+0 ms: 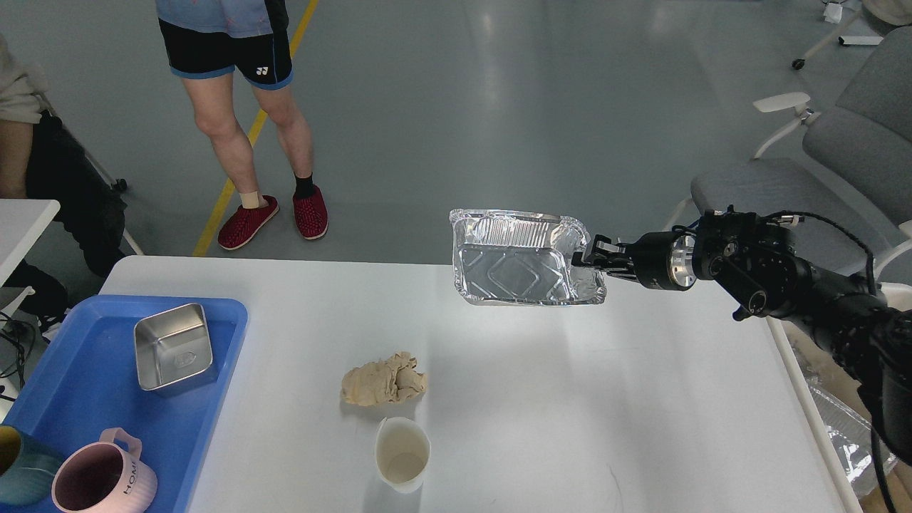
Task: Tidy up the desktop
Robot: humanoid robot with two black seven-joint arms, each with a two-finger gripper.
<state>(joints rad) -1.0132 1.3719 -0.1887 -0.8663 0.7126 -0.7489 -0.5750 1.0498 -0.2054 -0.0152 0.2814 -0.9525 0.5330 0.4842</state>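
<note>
The white desktop (541,399) fills the lower part of the head view. My right gripper (586,258) is shut on the right rim of a crumpled aluminium foil tray (516,260) and holds it tilted in the air above the desktop's far edge. A crumpled beige paper napkin (385,380) lies on the desktop near the middle. A white paper cup (402,454) stands just in front of it. My left arm and gripper are out of view.
A blue plastic tray (85,399) at the left holds a steel square container (174,348), a pink mug (100,481) and a dark green cup (18,470). A person (235,107) stands beyond the table. A grey chair (819,157) is at the right.
</note>
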